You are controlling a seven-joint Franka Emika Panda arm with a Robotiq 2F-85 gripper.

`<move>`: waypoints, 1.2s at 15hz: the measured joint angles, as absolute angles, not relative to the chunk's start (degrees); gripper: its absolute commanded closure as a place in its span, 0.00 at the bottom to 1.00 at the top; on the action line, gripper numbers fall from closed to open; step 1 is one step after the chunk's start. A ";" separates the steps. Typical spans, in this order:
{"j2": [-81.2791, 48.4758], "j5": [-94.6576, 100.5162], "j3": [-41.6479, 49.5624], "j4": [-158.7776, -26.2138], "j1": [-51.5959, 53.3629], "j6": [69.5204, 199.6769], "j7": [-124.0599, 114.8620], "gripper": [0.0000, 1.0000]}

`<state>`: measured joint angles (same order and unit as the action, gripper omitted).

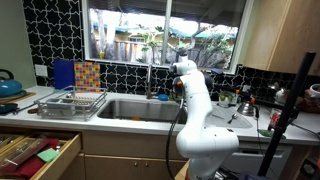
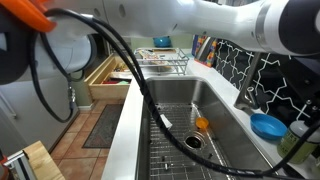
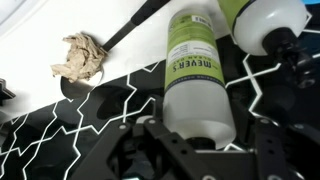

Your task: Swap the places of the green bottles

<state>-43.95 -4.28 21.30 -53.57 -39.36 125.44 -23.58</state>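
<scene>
In the wrist view a green-labelled Meyer's bottle (image 3: pixel 196 60) with a white cap end lies in line with the camera, over black-and-white tile. A second green bottle (image 3: pixel 264 24) is at the top right, close beside it. My gripper (image 3: pixel 200 142) is closed on the first bottle, with a finger on each side of its white end. In an exterior view the gripper (image 1: pixel 181 78) is at the back of the counter by the window, behind the sink. I cannot make out the bottles in the first exterior view, but a green one shows at the lower right of the second.
A crumpled brownish rag (image 3: pixel 85 57) and a black handle (image 3: pixel 140 25) lie left of the bottles. The steel sink (image 1: pixel 140 108) holds an orange item (image 2: pixel 202 124). A blue bowl (image 2: pixel 267 126), a dish rack (image 1: pixel 72 102) and an open drawer (image 1: pixel 35 152) are nearby.
</scene>
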 measured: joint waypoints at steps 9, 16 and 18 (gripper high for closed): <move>-48.40 -4.33 21.43 -50.39 -39.95 125.70 -27.31 0.00; -47.55 -4.05 21.99 -46.63 -39.88 125.70 -27.01 0.01; -46.40 -3.97 21.93 -46.38 -39.54 124.62 -24.88 0.00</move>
